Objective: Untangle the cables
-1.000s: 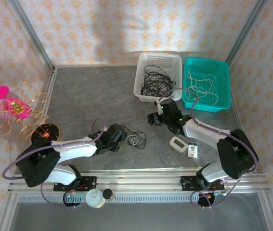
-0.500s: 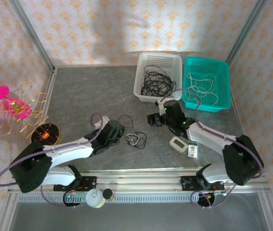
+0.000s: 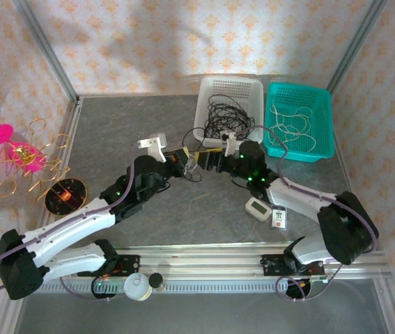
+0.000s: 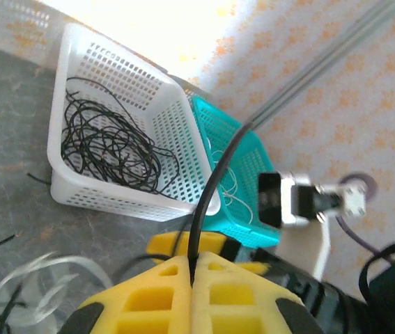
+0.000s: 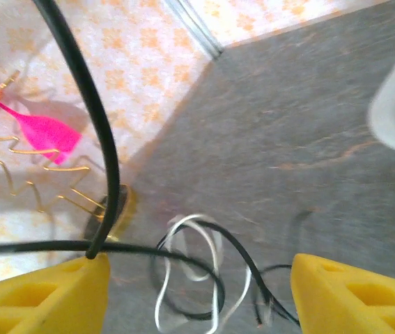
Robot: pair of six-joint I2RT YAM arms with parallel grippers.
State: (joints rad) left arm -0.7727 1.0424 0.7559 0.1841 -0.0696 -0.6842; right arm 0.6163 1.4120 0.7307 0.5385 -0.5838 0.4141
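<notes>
My left gripper [image 3: 185, 161] is held over the middle of the table, shut on a black cable [image 4: 214, 181] that rises from between its yellow fingers [image 4: 162, 292]. A small tangle of black and white cables [image 5: 204, 278] hangs or lies just below, between the two grippers [image 3: 194, 167]. My right gripper [image 3: 210, 160] faces the left one closely, jaws open, with the tangle [image 5: 204, 278] showing between its fingertips and a black strand [image 5: 93, 139] crossing its left finger. More black cables [image 3: 225, 115] lie in the white basket, white ones [image 3: 291, 122] in the teal basket.
The white basket [image 3: 228, 80] and the teal basket [image 3: 298, 87] stand at the back right. A small white device [image 3: 258, 207] and a card [image 3: 279, 218] lie near the right arm. A black disc [image 3: 65, 191] and a pink and gold wire ornament [image 3: 16, 156] are at the left.
My left gripper rose well up from the table and a little toward the back, turning, and shut on the black cable late in the move, the tangle coming up along with it. The right gripper's jaws opened slightly wider.
</notes>
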